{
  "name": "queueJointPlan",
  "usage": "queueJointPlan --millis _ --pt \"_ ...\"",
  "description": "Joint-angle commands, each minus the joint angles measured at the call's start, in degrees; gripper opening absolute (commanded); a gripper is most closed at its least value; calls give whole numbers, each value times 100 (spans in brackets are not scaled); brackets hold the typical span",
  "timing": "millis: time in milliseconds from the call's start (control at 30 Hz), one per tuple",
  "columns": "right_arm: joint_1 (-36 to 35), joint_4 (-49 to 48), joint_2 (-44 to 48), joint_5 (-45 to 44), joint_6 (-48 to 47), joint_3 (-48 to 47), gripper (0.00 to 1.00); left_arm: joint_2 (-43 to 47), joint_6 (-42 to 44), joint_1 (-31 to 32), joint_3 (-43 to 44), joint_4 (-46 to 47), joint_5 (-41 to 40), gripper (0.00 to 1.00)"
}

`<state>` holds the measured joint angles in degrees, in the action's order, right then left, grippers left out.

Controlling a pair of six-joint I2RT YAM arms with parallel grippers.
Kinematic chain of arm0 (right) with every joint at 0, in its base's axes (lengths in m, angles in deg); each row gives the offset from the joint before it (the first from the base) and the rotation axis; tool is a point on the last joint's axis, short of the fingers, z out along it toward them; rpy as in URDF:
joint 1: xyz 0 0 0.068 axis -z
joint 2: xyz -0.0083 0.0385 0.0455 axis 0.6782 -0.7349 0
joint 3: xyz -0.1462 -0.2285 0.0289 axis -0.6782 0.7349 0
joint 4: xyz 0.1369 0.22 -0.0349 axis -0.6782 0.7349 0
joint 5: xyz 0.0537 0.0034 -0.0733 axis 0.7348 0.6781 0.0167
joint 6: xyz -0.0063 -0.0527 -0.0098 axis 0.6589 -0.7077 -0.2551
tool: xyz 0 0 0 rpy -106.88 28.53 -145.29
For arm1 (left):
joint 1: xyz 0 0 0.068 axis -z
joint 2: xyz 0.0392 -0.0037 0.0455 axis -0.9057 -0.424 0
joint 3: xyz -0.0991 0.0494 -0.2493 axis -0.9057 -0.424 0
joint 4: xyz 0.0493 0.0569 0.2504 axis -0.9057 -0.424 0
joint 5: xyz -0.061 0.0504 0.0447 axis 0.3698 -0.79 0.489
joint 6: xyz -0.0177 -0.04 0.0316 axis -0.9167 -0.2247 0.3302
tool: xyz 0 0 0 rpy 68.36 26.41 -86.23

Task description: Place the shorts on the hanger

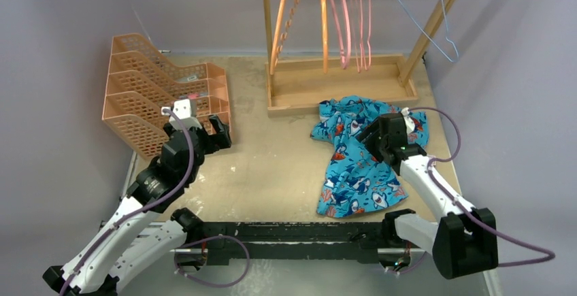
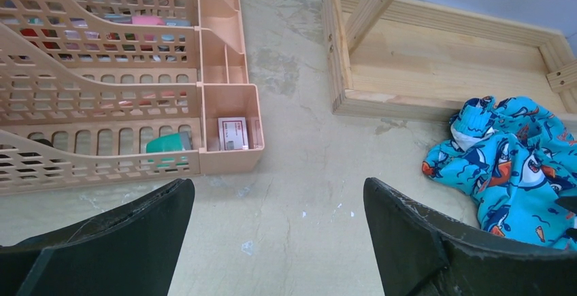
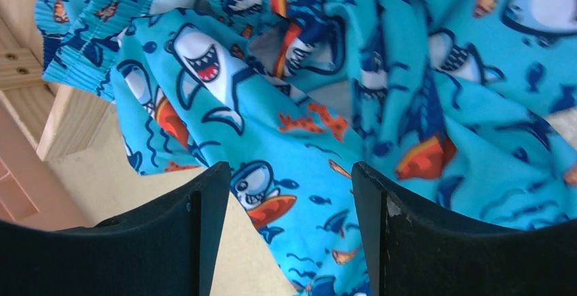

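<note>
the shorts (image 1: pixel 354 180) lie crumpled on the table (image 1: pixel 272 167) by the rack (image 1: pixel 340 88); light, floppy, likely slippery. the right gripper (image 3: pixel 286 180) hangs over them, jaws half apart, pinching nothing i can see. i'd grab the gathered waistband (image 3: pixel 81 58).

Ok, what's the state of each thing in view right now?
Turquoise shark-print fabric shorts: crumpled on the table, unhung.
Thin pink triangular hanger: hanging bare on the wooden rack.
Left gripper: open, empty, near the peach plastic organiser.
Right gripper: open, fingers hovering above the shorts' fabric, not clamped.
</note>
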<state>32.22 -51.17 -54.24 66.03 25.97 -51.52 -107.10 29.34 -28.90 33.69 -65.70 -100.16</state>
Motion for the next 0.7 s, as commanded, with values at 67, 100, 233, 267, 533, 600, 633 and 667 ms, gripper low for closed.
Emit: queueJointPlan --millis 67,100,233,267,533,600,633,667 --pt "11 -1915 -528 709 -979 41 69 168 225 -24 -33 249 -56 94" --pt "8 -2089 -602 742 -1029 49 69 191 233 -24 -38 254 -49 94" --pt "-5 -2711 -966 1043 -1420 -3 74 239 287 -24 -51 298 117 94" --pt "-19 -2808 -1092 1067 -1488 -28 75 261 299 -24 -75 320 168 94" --pt "-465 -2609 -2550 1205 -2402 -883 61 246 378 -24 -91 326 294 91" --pt "-754 -2613 -2643 1155 -2512 -1004 44 241 435 -24 -117 349 340 90" --pt "-933 -2618 -2636 1103 -2555 -1043 35 249 446 -26 -130 360 343 90" --pt "-1107 -2625 -2612 1063 -2585 -1084 28 246 446 -24 -141 361 326 89"
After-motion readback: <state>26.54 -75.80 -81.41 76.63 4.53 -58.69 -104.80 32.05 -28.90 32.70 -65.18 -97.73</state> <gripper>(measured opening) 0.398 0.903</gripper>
